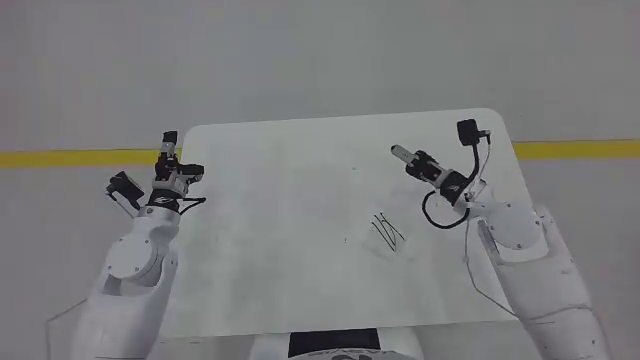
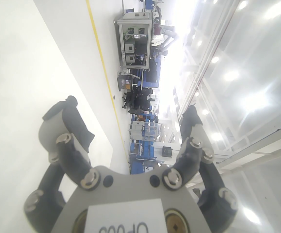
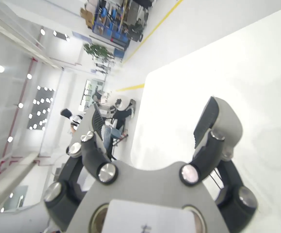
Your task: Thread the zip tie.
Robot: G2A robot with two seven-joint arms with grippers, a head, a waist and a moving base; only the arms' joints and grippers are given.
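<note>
Thin black zip ties lie flat on the white table, right of its middle and toward the front. My right gripper hovers over the table's far right part, behind the zip ties and well apart from them. In the right wrist view this gripper is open, with nothing between its ribbed pads. My left gripper sits at the table's left edge, far from the zip ties. It is open too, and its black fingertips hold nothing.
The table has rounded corners and a bare white top. A black cable loops beside the right wrist. Yellow floor lines run behind and beside the table. Workshop racks and seated people are far off in the room.
</note>
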